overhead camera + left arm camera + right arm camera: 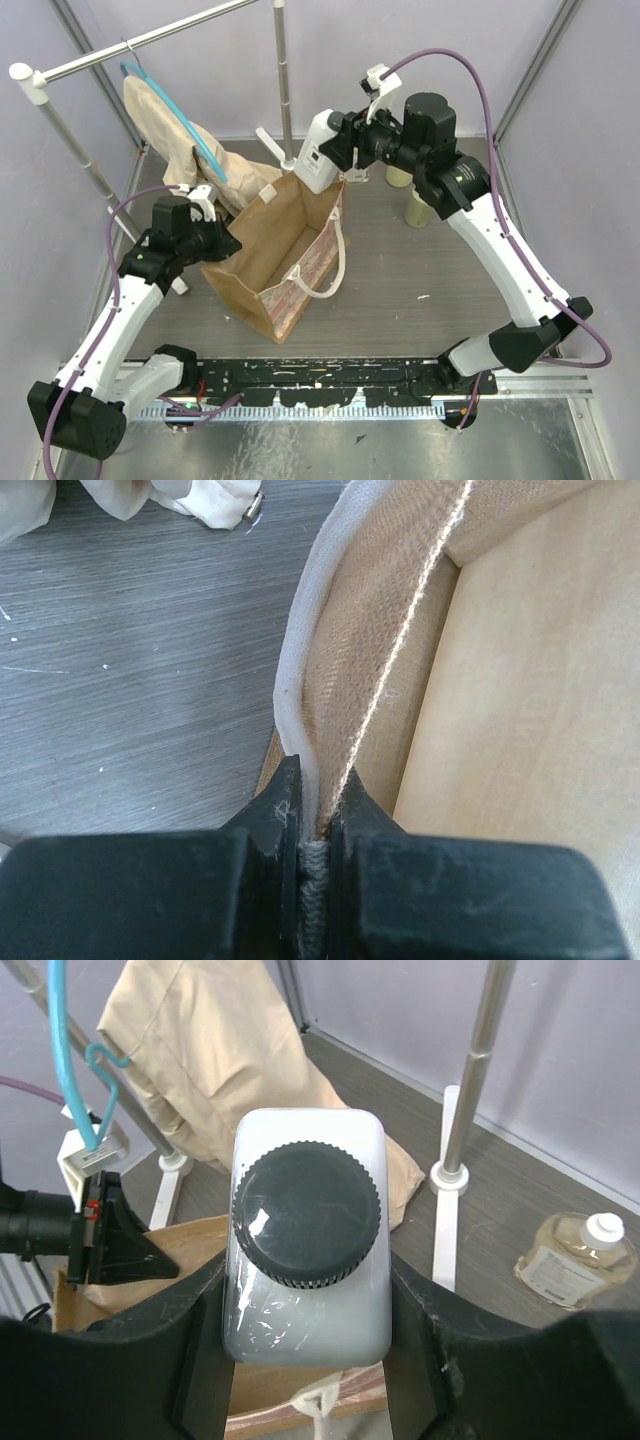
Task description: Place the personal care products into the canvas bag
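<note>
The tan canvas bag (275,250) stands open in the middle of the table. My left gripper (226,243) is shut on its left rim and cream strap (300,710), holding that side up. My right gripper (338,148) is shut on the tall white bottle (318,150) with the black cap (306,1212), holding it above the bag's far corner; the bag's rim (270,1400) shows just below it. Two yellow-green bottles (418,208) (398,177) stand upright right of the bag, partly behind the right arm. The squat amber bottle (575,1260) stands on the table at the right.
A metal garment rack (283,80) stands at the back, with a beige garment (165,125) on a blue hanger (195,140) just behind the bag. Its white feet (447,1175) rest on the table near the bag. Purple walls close in both sides.
</note>
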`<state>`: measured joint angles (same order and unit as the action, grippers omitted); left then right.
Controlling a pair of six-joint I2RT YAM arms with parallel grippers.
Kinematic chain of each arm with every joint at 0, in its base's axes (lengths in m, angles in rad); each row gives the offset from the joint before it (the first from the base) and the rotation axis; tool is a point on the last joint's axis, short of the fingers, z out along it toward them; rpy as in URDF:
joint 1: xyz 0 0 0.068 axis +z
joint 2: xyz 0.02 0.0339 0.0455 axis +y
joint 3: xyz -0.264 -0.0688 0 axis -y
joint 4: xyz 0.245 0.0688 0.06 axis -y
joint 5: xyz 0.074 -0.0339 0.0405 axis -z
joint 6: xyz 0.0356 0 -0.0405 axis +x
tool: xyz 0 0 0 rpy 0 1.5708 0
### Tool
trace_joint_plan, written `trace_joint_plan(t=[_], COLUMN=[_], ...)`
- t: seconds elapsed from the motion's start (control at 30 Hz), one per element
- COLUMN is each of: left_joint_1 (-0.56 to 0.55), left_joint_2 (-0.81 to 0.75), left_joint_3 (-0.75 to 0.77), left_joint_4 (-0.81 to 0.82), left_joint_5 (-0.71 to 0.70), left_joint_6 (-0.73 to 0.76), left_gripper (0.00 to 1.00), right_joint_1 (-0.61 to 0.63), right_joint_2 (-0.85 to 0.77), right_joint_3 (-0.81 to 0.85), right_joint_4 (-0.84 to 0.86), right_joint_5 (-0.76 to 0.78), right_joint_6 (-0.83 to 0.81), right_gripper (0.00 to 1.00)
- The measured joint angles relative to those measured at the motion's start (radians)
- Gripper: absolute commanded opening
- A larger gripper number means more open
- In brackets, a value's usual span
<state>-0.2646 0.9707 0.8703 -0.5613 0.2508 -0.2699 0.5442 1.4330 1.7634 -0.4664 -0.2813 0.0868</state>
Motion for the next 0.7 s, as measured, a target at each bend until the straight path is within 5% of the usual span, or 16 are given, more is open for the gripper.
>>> trace_joint_plan(t=[0.7], left_joint_1=[0.000], left_joint_2=[-0.010], left_joint_3=[0.000], left_joint_4=[0.000], left_joint_5=[0.021], left_joint_6=[0.000], left_gripper=[0.00], right_joint_1=[0.108], right_joint_2=[0.080], right_joint_3=[-0.340], right_joint_4=[0.171], right_joint_5=[-0.045], right_joint_6=[-0.048], right_gripper=[0.00])
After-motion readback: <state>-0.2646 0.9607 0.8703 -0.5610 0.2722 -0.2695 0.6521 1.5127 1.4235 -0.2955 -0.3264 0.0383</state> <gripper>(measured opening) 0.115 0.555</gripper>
